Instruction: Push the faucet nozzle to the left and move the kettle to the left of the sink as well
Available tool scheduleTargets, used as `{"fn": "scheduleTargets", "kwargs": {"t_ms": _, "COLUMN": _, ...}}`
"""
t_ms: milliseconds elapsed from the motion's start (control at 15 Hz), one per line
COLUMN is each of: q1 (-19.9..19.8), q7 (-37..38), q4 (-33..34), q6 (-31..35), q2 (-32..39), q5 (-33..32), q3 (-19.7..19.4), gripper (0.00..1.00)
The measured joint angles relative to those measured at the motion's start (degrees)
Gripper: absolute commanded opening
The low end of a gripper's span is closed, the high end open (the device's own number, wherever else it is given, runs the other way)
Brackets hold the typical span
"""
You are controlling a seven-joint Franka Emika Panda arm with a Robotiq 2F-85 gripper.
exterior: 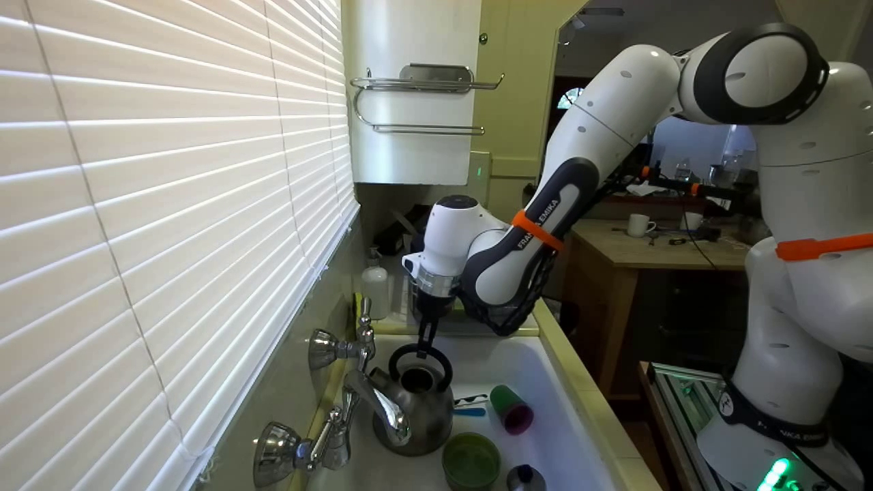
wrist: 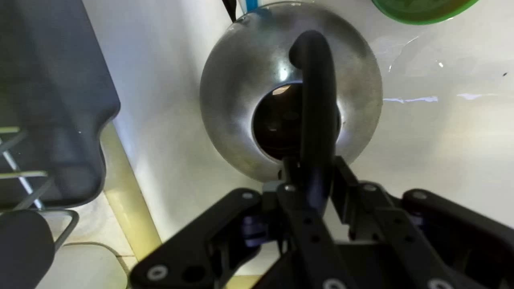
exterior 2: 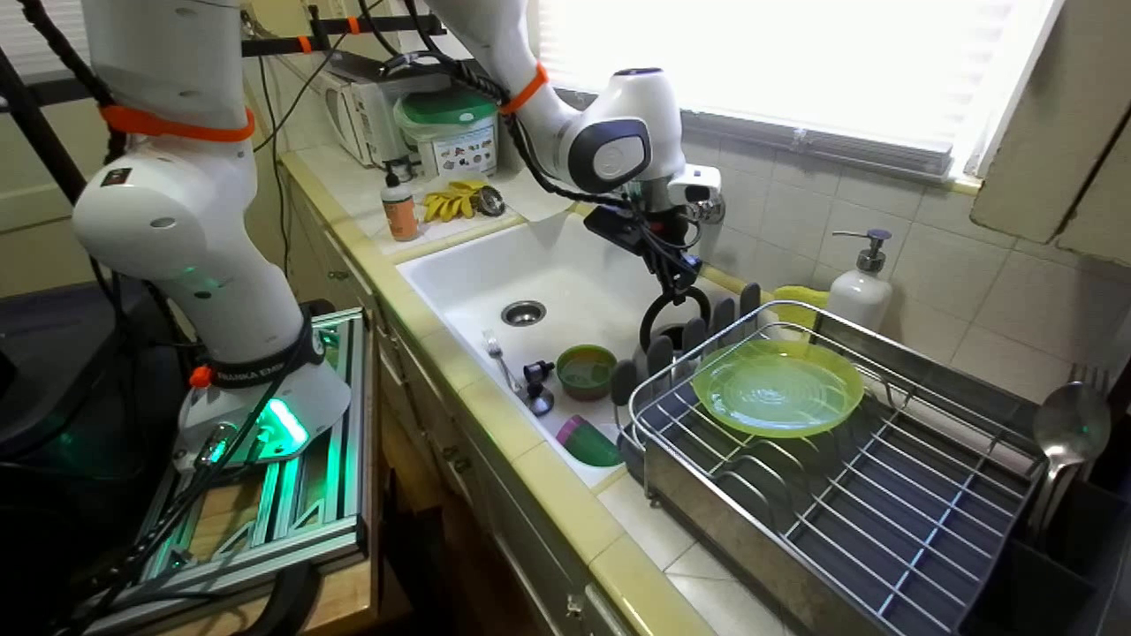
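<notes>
Grasping the kettle (exterior: 431,416) by its handle (wrist: 318,96), inside the sink (exterior 2: 579,274).
Clamping from above with fingers (wrist: 290,188) on both sides of the handle, across its long line, with the kettle directly below. In an exterior view, partly behind the faucet nozzle (exterior: 383,404); whether touching or apart, cannot tell. For going left, should probably clear this nozzle first.

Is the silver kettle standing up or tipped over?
Standing up: in an exterior view, the kettle sits on its bottom in the sink, handle on top.
</notes>
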Motion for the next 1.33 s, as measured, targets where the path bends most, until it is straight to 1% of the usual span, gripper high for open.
{"fn": "scheduleTargets", "kwargs": {"t_ms": 67, "q1": 0.0, "q7": -0.1, "q4": 0.0, "q6": 0.4, "q2": 0.1, "q5": 0.0, "q3": -0.1, "gripper": 0.05}}
{"fn": "scheduleTargets", "kwargs": {"t_ms": 867, "q1": -0.3, "q7": -3.2, "q4": 0.0, "q6": 0.6, "q2": -0.1, "q5": 1.4, "q3": 0.3, "gripper": 0.05}}
{"fn": "scheduleTargets", "kwargs": {"t_ms": 1333, "q1": 0.0, "q7": -4.5, "q4": -0.3, "q6": 0.1, "q2": -2.5, "q5": 1.0, "q3": 0.6, "gripper": 0.05}}
